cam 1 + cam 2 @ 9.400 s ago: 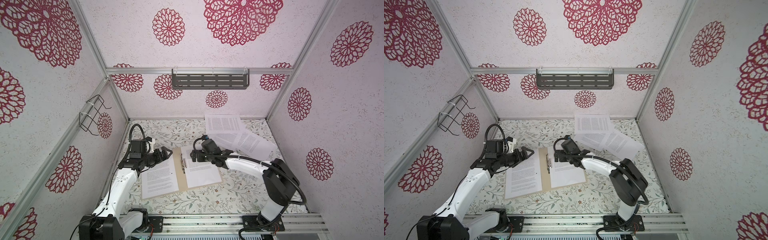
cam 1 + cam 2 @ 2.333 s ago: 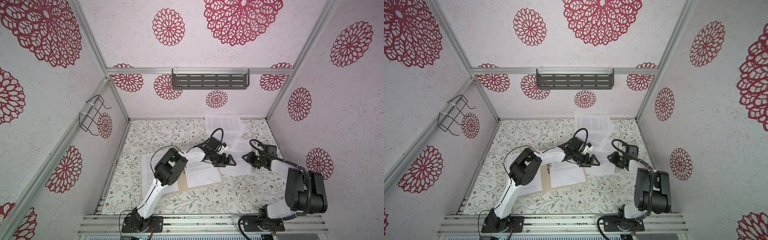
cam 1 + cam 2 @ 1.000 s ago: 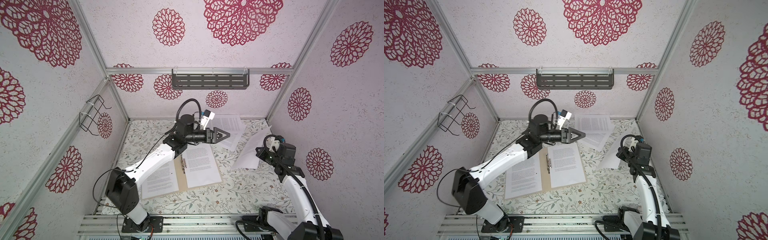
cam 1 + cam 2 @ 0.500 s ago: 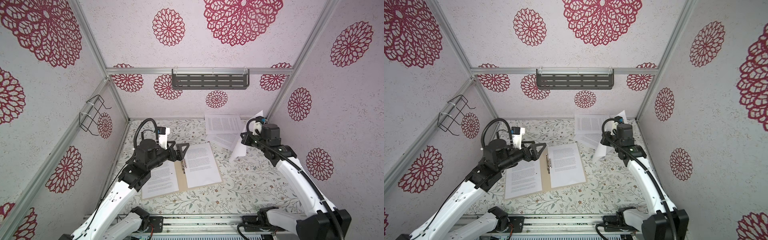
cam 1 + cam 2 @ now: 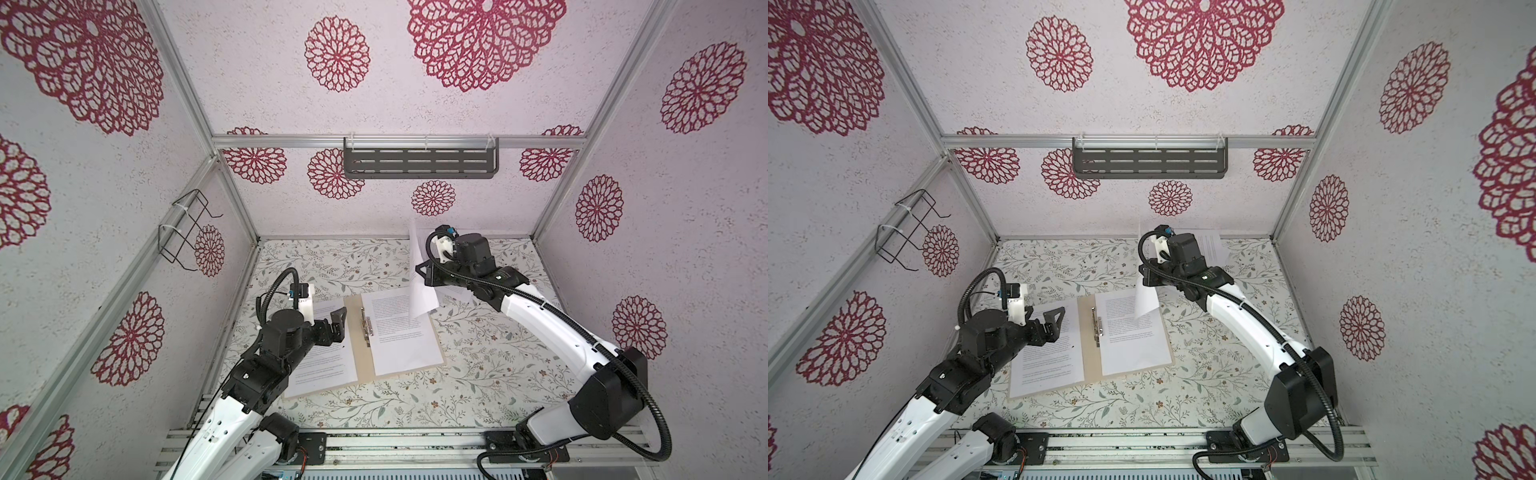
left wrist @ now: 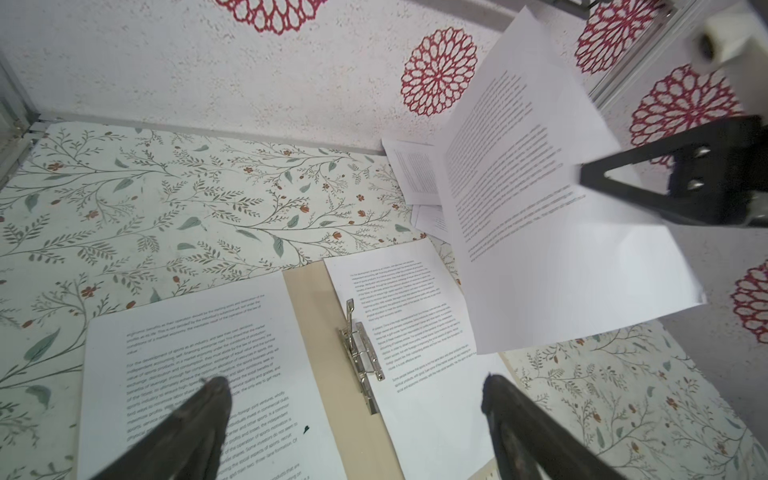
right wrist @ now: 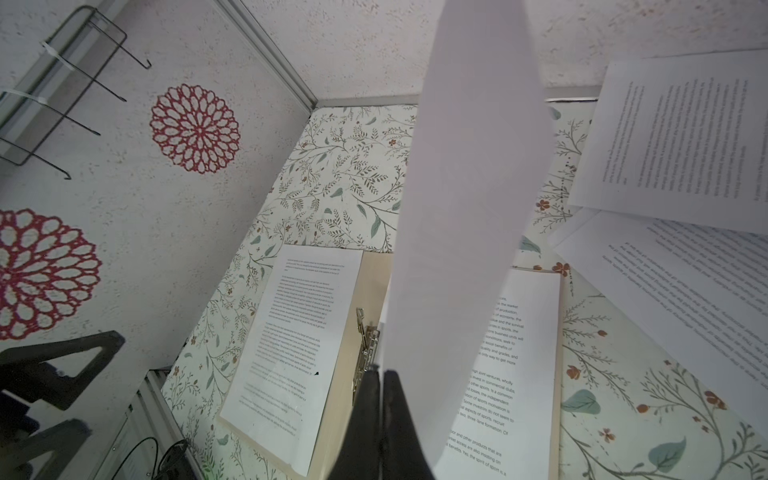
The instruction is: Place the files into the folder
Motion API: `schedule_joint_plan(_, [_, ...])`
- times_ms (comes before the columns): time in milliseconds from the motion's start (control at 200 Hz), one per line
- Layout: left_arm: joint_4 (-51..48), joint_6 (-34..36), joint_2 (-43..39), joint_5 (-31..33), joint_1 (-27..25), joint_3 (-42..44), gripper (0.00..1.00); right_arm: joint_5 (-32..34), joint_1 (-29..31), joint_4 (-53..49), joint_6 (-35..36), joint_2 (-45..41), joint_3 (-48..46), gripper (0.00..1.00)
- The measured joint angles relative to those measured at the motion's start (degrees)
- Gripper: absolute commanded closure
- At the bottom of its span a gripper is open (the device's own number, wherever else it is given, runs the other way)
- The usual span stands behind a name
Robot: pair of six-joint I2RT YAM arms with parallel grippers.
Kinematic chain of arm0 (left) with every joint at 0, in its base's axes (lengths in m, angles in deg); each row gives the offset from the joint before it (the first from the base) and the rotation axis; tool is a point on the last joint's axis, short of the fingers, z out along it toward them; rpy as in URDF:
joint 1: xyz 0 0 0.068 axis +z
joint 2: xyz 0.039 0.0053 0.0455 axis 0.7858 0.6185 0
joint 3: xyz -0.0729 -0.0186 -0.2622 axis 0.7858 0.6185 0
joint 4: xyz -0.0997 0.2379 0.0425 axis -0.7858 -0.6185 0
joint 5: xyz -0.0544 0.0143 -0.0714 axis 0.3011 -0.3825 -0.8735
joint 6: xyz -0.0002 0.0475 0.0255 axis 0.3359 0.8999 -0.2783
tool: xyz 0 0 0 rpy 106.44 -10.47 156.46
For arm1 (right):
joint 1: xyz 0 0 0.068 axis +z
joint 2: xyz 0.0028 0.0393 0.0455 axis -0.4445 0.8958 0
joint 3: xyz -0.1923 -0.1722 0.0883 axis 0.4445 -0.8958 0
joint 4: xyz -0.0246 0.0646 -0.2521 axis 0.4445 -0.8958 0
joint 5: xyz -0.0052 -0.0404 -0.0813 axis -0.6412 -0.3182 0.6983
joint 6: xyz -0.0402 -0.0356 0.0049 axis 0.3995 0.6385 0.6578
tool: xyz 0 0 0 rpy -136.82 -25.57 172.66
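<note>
A slotted dark shelf (image 5: 419, 163) and a wire rack (image 5: 183, 232) hang on flower-patterned walls (image 5: 382, 104).

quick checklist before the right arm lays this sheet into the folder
1. Right gripper shut on the white printed paper sheet: ok.
2. Beige cardboard folder lying open and flat: ok.
3. Sheet's lower corner over the folder's right half: ok.
4. Sheet level for laying down: not ok, hangs nearly upright.
5. Left gripper open, over the left half: ok.
6. Other white sheets filed: not ok, loose on floral table.
</note>
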Motion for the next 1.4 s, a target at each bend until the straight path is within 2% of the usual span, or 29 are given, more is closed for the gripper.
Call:
schedule_joint_plan(165, [0.31, 1.05, 1.7, -0.15, 0.13, 1.09, 0.03, -4.85, -7.76, 5.05, -3.3, -5.05, -10.32, 1.0])
schedule_joint_plan(300, [0.74, 1.77, 3.21, -0.7, 0.44, 1.55, 0.03, -7.43, -11.65, 8.09, -3.45, -2.6, -17.22, 1.0])
schedule_joint_plan(555, [-1.22, 1.44, 2.93, -1.84, 0.66, 1.6, 0.03, -8.15, -8.92, 9.9, -1.79, 5.86, -21.94, 1.0])
schedule_joint_plan(946, [-9.03, -0.13, -0.02, -3.91, 0.68, 1.7, 0.03, -7.69, -5.4, 13.66, -0.39, 8.07, -24.11, 1.0])
schedule_joint_plan(1231, [-9.53, -0.13, 0.17, -5.62, 0.68, 1.7, 0.03, -7.08, -5.03, 13.73, -0.52, 8.59, -26.1, 1.0])
schedule_joint_plan(1401, [-9.49, -0.13, 1.25, -7.3, 0.68, 1.7, 0.03, -6.69, -4.55, 15.76, -3.06, 8.59, -28.06, 1.0])
